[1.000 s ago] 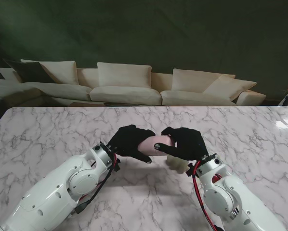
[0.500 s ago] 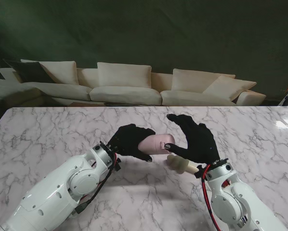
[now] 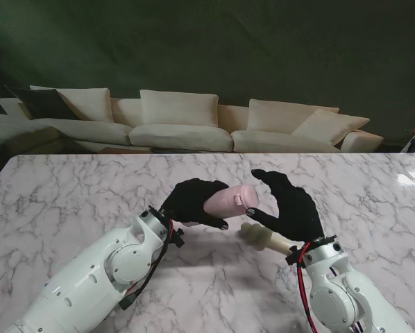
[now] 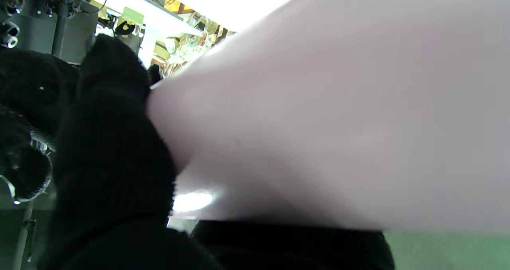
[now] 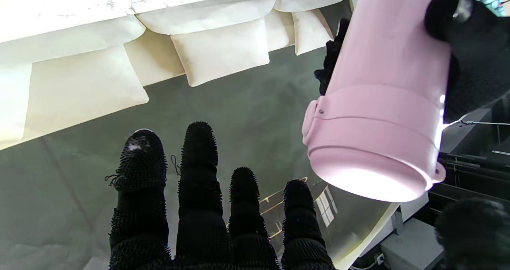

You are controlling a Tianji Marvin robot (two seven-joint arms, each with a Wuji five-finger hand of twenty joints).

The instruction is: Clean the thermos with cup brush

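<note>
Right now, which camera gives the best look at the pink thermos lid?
The right wrist view: the thermos lid shows sharply at its right side, with hinge and closed rim visible. The stand view shows the whole thermos held by the left hand, but small. The left wrist view shows the thermos only as a blurred pale surface.

A showroom-like lounge: long cream sofa (image 3: 187, 125) with cushions behind a marble table (image 3: 69, 187), dark wall.
</note>
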